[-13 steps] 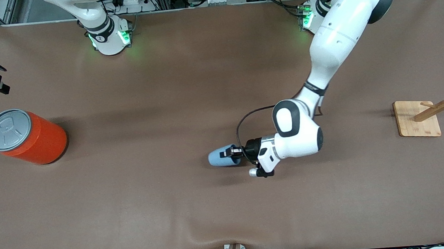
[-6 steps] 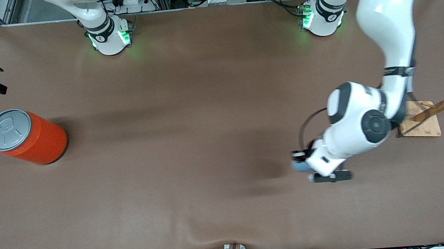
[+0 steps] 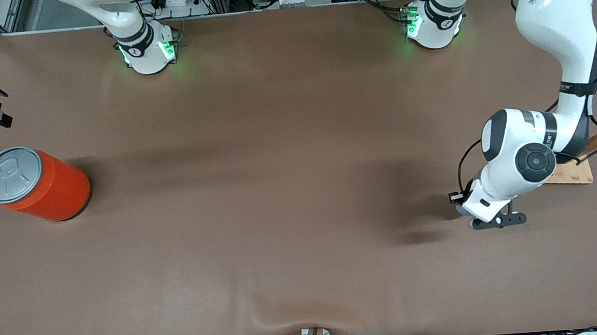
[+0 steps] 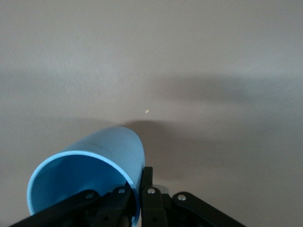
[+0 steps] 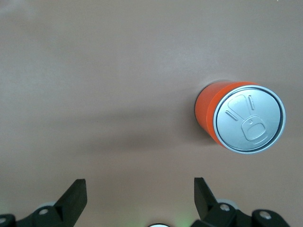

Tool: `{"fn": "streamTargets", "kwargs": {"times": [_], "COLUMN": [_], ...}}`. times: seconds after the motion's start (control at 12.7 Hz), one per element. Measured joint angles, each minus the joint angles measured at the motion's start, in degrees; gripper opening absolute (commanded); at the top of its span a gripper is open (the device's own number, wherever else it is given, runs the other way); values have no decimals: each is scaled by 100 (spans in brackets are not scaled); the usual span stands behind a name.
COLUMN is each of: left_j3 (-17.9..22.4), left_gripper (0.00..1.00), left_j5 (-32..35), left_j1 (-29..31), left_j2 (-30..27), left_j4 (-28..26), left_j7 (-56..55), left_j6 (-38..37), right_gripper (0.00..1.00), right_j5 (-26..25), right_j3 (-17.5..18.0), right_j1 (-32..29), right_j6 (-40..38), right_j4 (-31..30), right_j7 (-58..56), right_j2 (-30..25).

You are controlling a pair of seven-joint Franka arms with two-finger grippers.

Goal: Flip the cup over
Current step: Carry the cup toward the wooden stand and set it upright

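**Mia:** Where is the cup (image 4: pixel 90 175) now?

**Sam:** The left gripper (image 4: pixel 135 196) has it. The jaws are closed tight on the cup's wall, 1 finger inside the rim and 1 outside. The cup is up in the air, held upright, over the bare desk (image 3: pixel 279 190) near the wooden stand (image 3: pixel 570 172) at the left arm's end.

**Mia:** Can you see it from the front?

**Sam:** Only a tiny bit of blue under the wrist. The wrist camera shows it much better — you look right into the dark blue inside.

**Mia:** So what should the arm do to flip it well?

**Sam:** I think it should hold the wrist steady so the cup stays straight. Then go down gently until the cup sits flat on the desk — and only then let go. If it lets go too high or while the cup is tilted, the cup could roll away.

**Mia:** Could it bump the stand?

**Sam:** Maybe, it is close. It should set the cup down a little away from it.

**Mia:** And the other arm?

**Sam:** The right gripper (image 5: pixel 137 191) waits high over the desk with its jaws wide open, holding nothing. The orange can (image 5: pixel 239 116) stands below it.
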Motion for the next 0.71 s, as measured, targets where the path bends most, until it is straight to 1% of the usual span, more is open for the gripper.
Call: {"fn": "streamTargets", "kwargs": {"times": [0.08,0.16,0.24,0.47,0.71], "left_j3": [-13,-23,-25,-37,-72], "left_gripper": [13,74,100,100,100], "left_j5": [3,6,6,6,6], "left_j1": [66,85,83,84,76], "left_j2": [-20,-91,-125,-244,-726], "left_j4": [-220,-318,-385,-265,226], "left_j7": [0,0,-1,-3,-2], "left_j6": [207,225,230,215,-445], "right_gripper": [100,100,100,100,100], "right_j5": [0,-2,-2,-3,-6], "right_j3": [-1,-4,-4,-4,-5], "right_j1": [0,-1,0,0,0], "right_j6": [1,4,7,7,8], "right_j4": [0,0,0,0,1], "right_j7": [0,0,0,0,0], "right_j2": [0,0,0,0,0]}}
